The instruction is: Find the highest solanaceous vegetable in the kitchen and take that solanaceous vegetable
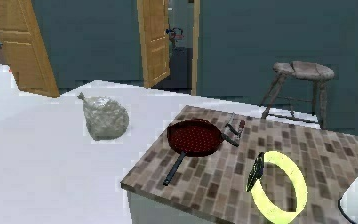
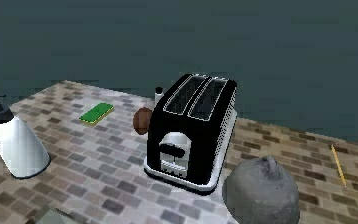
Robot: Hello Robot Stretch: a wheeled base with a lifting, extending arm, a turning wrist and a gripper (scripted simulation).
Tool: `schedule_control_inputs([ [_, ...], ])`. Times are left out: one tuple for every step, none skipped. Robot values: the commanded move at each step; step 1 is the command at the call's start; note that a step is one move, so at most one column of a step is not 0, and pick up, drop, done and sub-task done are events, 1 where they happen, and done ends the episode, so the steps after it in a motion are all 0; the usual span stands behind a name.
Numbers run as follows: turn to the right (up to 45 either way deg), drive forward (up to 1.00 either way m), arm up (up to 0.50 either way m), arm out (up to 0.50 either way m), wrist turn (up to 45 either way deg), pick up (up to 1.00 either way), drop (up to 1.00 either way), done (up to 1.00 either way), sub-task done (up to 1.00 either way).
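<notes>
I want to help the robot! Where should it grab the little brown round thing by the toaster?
The brown round thing is best taken across its rounded middle, I think, from above or from the arm side view's left: the toaster stands close on its right and blocks that side.

A dark pan and a yellow ring lie on the tiled counter; a wooden stool stands beyond. A black toaster stands near a flat green item, a pencil well apart
</notes>
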Motion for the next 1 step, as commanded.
schedule_control_inputs([
  [0.0,0.00,0.50,0.00,0.0,0.00,0.00,0.00,0.00],
])
